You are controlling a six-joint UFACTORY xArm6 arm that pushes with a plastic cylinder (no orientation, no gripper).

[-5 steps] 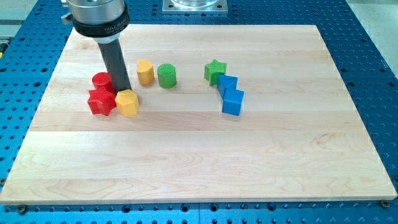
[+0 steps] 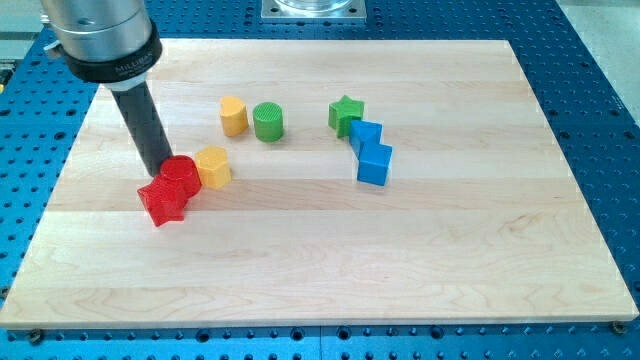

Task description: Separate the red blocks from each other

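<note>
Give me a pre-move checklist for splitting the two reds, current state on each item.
1. Tip located: ok. My tip sits at the upper-left edge of the red cylinder.
2. Reds apart: not ok. The red cylinder touches the red star, which lies to its lower left.
3. Tip between the reds: not ok. It is beside the cylinder, not in any gap.
4. Neighbour out of the way: not ok. The yellow block presses against the cylinder's right side, so a rightward push would likely drag it along.
5. Room to push the star: ok. Bare board lies below and to the left of it.
6. Other blocks out of the way: ok. The green and blue blocks sit well off to the right.
</note>
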